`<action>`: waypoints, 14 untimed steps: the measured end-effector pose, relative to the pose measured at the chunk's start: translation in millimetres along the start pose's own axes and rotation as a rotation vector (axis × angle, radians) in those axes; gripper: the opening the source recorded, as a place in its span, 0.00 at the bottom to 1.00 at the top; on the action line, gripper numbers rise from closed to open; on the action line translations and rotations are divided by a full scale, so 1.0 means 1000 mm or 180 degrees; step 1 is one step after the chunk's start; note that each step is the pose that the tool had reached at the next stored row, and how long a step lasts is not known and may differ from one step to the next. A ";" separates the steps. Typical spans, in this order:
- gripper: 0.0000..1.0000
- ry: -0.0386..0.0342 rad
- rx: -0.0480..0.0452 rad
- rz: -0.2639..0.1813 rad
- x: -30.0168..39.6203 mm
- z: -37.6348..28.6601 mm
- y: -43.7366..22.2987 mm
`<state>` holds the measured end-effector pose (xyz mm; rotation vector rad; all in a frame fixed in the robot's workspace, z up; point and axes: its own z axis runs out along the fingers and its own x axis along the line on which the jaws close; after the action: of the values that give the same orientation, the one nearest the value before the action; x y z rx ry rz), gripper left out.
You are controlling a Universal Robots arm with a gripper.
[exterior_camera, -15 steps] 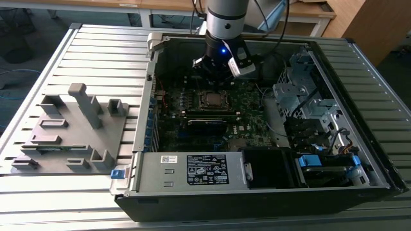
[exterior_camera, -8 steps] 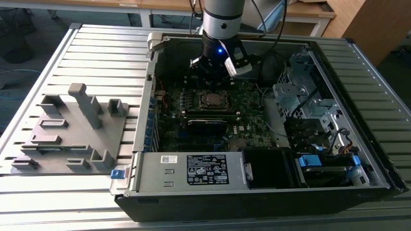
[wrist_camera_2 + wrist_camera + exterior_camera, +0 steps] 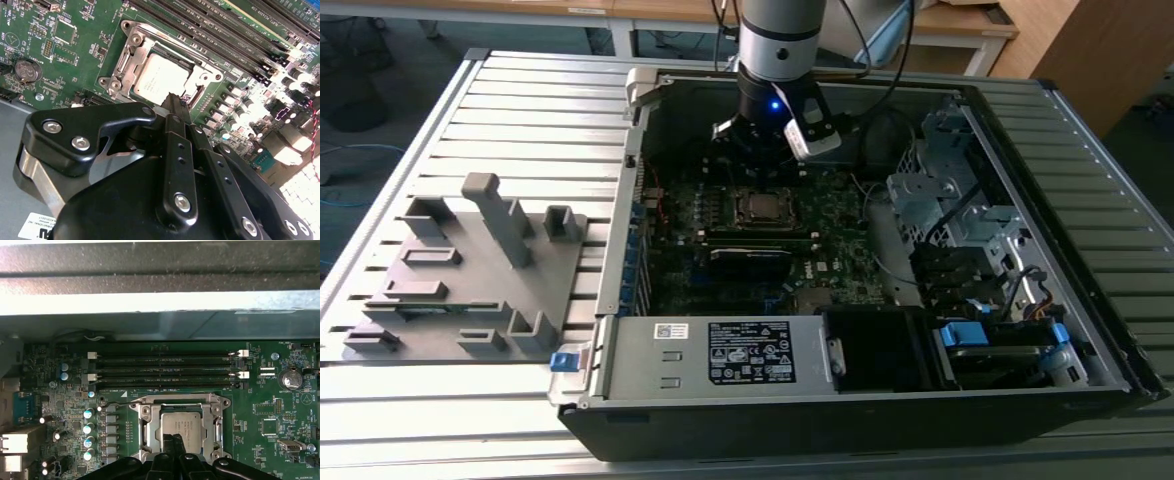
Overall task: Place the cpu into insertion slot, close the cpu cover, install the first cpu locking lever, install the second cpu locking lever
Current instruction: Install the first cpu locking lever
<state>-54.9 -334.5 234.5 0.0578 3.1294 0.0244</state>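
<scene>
An open computer case (image 3: pixel 616 400) lies on a slatted metal table (image 3: pixel 520 100), with a grey plastic fixture (image 3: pixel 467 270) beside it on the exterior view's left. The robot arm reaches down into the case, and its gripper (image 3: pixel 767 170) hangs just above the green motherboard (image 3: pixel 720 270). In both wrist views the gripper's (image 3: pixel 175 100) (image 3: pixel 175 440) 2 black fingers are pressed together, grasping nothing, with their tips at the near edge of the cpu (image 3: pixel 160 82) (image 3: pixel 182 425). Whether they touch it is unclear. The cpu sits inside the insertion slot (image 3: pixel 221 407), silvery top facing up. The cpu cover (image 3: pixel 202 75) lies flat over the chip's edges, framing it. Long black memory sockets (image 3: pixel 165 367) run parallel just beyond the slot.
</scene>
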 end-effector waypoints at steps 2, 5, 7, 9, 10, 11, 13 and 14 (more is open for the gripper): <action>0.10 0.0000 0.0000 0.0000 0.0000 0.0000 0.0000; 0.10 0.0000 0.0000 0.0000 0.0000 0.0000 0.0000; 0.10 0.0000 0.0000 0.0000 0.0000 0.0000 0.0000; 0.10 0.0000 0.0000 0.0001 0.0008 0.0000 0.0000; 0.10 0.0000 0.0000 0.0000 0.0019 0.0000 -0.0001; 0.10 0.0000 0.0000 0.0000 0.0038 0.0000 -0.0002; 0.10 0.0000 0.0000 0.0000 0.0074 0.0000 -0.0003; 0.10 0.0000 0.0000 0.0000 0.0093 0.0000 -0.0004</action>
<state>-64.2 -334.5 234.4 0.0578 3.1294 0.0245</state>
